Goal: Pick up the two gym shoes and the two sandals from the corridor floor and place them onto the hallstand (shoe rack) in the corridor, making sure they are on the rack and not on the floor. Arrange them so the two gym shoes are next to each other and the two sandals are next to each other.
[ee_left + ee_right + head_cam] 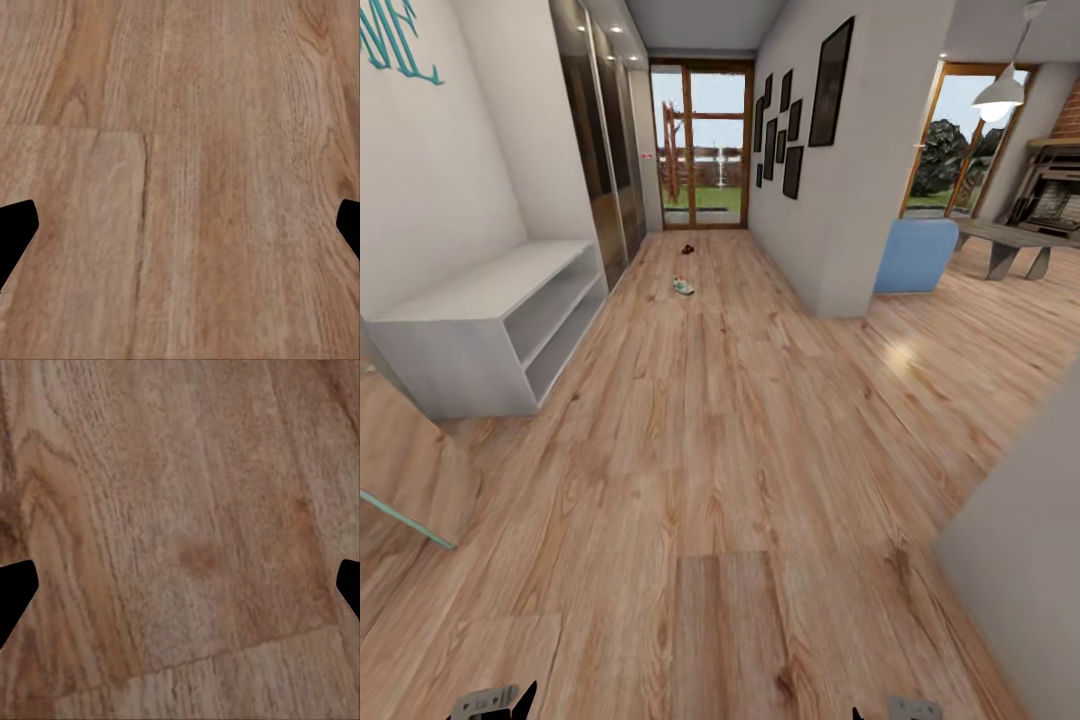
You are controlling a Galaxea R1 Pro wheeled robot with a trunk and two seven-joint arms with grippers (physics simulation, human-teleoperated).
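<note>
Teal letters (pixel 400 45) "ME" (cut off) on wall (pixel 430 170).

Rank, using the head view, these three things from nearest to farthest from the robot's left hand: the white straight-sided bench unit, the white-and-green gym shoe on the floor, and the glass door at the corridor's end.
1. White straight-sided bench unit: against the left wall, nearest the left hand.
2. White-and-green gym shoe: mid-corridor, on the floor.
3. Glass door: corridor's far end.

Corridor surroundings
White bench unit (pixel 490 325) at the left wall; beyond it a glass door (pixel 700 145), black frames (pixel 790 115), blue armchair (pixel 915 255).
</note>
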